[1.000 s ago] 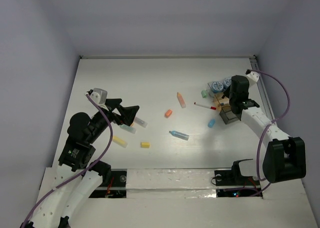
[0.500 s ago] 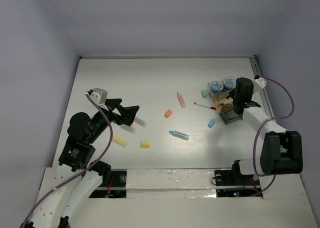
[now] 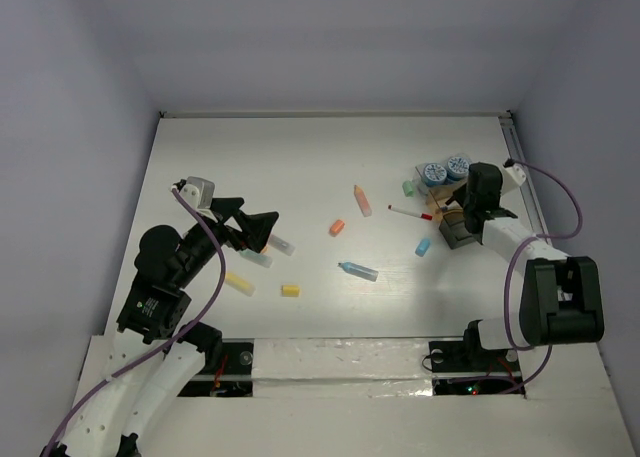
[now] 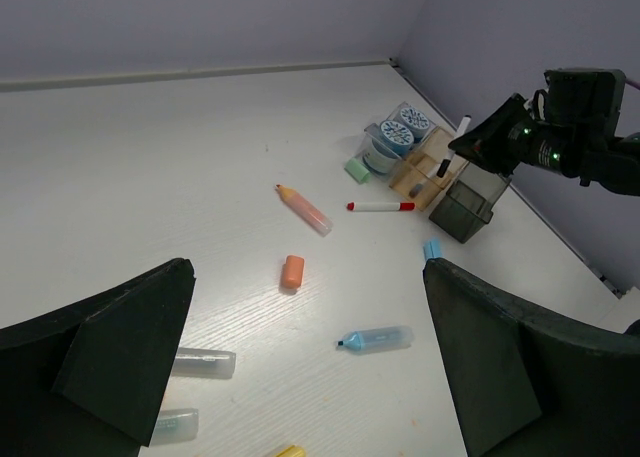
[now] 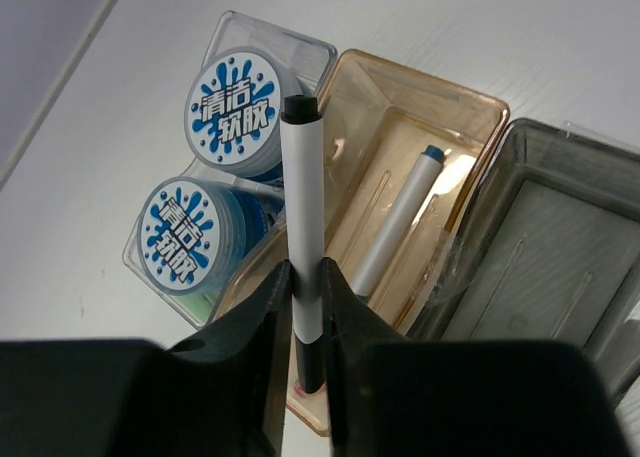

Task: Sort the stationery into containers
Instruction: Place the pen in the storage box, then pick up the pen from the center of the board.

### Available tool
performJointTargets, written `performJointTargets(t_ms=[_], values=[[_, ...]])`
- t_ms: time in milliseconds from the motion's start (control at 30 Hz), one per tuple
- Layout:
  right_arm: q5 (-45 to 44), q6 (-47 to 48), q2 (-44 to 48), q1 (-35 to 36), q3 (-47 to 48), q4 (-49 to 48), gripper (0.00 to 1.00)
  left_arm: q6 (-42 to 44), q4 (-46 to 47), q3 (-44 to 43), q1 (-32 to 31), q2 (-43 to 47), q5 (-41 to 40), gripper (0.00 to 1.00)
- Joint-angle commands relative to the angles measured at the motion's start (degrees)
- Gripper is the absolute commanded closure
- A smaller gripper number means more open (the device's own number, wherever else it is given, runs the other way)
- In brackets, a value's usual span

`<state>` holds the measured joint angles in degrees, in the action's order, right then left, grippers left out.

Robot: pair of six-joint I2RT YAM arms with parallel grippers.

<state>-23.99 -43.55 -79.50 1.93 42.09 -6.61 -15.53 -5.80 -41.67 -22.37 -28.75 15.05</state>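
My left hand [image 3: 258, 227] hangs well to the left of the containers [image 4: 465, 202], jaws spread wide and holding nothing. A clear-capped marker [image 3: 283, 245] lies just beside its tips and two yellow sticks [image 3: 240, 283] a little nearer me, all far from the containers.

Toward the containers, a blue marker [image 4: 375, 338], an orange stick [image 4: 291, 271] and a pink-orange pencil [image 4: 304, 207] lie scattered over the open middle of the tabletop [image 3: 300, 157]. Close by the containers' left side are a red-capped pen [image 4: 380, 206], its long axis pointing at them, a green eraser [image 4: 357, 169] and a short blue stick [image 4: 432, 248].

My right hand [image 5: 303, 287] sits directly over the containers, pinched narrow on a white pen [image 5: 302, 197] with a black cap. Below it, the clear compartment holds two blue-and-white rolls [image 5: 232, 107]; the amber compartment [image 5: 480, 112] holds a blue-tipped pen [image 5: 395, 222]. The white pen's long axis runs roughly along the amber compartment, and its cap looks to be over that compartment; how high, I cannot tell.

I judge it needs no nudge toward the amber side before release. The containers stand near the tabletop's right edge, so free room is on their left.
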Motion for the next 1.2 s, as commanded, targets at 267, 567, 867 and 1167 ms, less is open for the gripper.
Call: performJointTargets(t_ms=[267, 567, 867, 1167], values=[[2.2, 0.8, 5.1, -0.2, -1.4, -3.7, 0.59, 0.1, 2.9, -0.2, 0.3, 0.5, 1.1, 0.01], [32.0, 25.3, 2.6, 2.2, 14.4, 15.5, 0.62, 0.1, 3.0, -0.3, 0.3, 0.4, 1.1, 0.01], [31.4, 42.6, -9.6, 14.7, 28.5, 36.7, 0.62, 0.1, 3.0, -0.3, 0.3, -0.1, 1.1, 0.01], [26.5, 47.1, -18.1, 15.8, 33.1, 40.6, 0.51, 0.2, 3.2, -0.3, 0.3, -0.3, 1.7, 0.01]])
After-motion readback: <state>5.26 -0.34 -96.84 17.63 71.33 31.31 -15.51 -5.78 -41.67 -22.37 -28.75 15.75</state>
